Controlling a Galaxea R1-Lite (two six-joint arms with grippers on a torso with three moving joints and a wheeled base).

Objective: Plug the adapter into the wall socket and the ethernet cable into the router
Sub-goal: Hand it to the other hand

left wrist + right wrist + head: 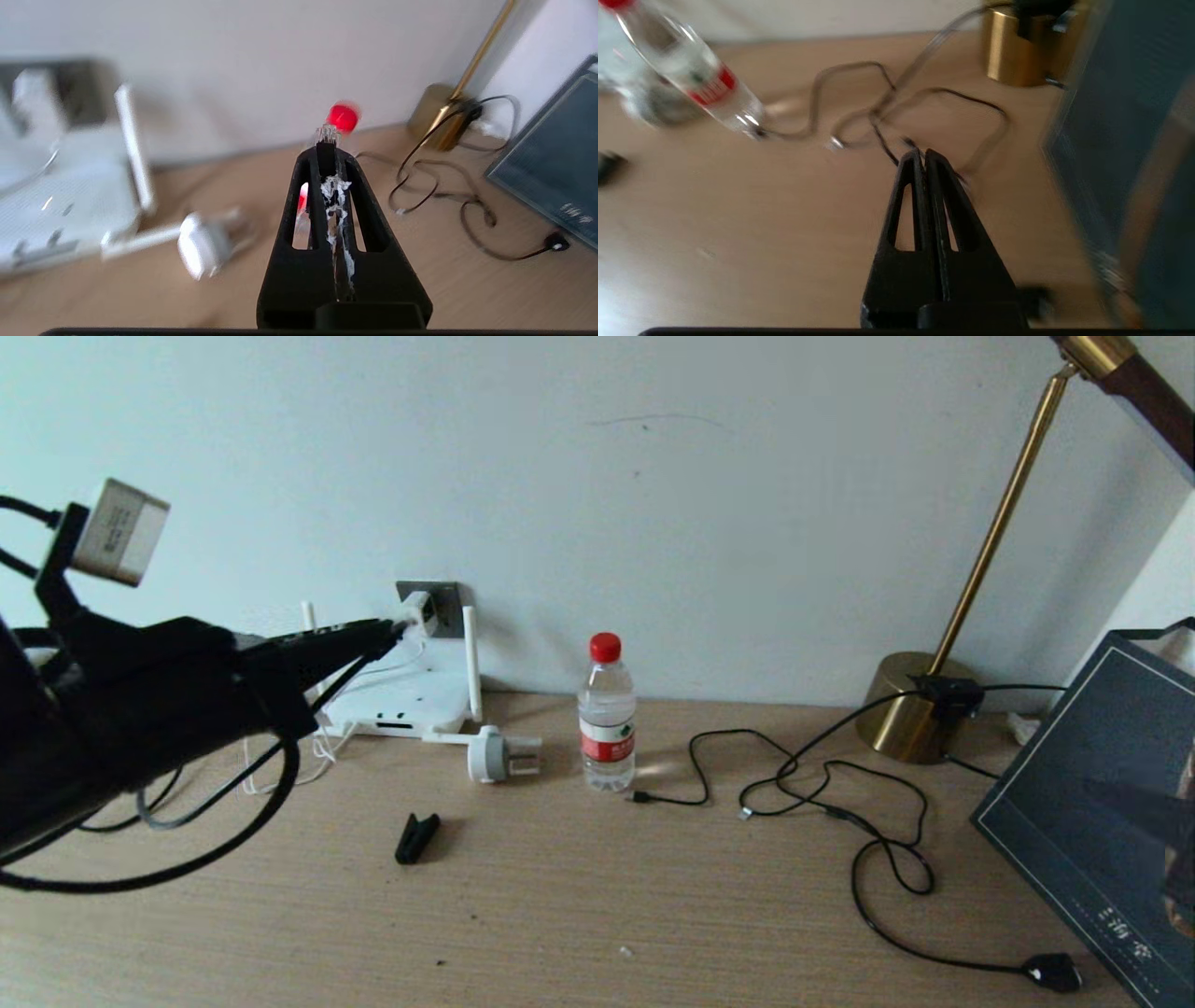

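My left gripper [390, 631] is shut on the ethernet cable's plug [326, 134]; its clear tip sticks out past the fingertips. It is raised above the router [401, 695], a flat white box with upright antennas, close to the wall. The black ethernet cable [233, 840] hangs from the gripper in loops at the left. The white adapter [417, 609] sits against the dark grey wall socket [446, 602], its thin white cord trailing over the router. My right gripper [924, 152] is shut on nothing, above the table near the thin black cables.
A round white-grey plug [490, 754] with prongs lies by the router's front. A black clip [416, 837], a water bottle [607, 714], tangled thin black cables [840, 784], a brass lamp base [910, 709] and a dark book [1102, 821] share the table.
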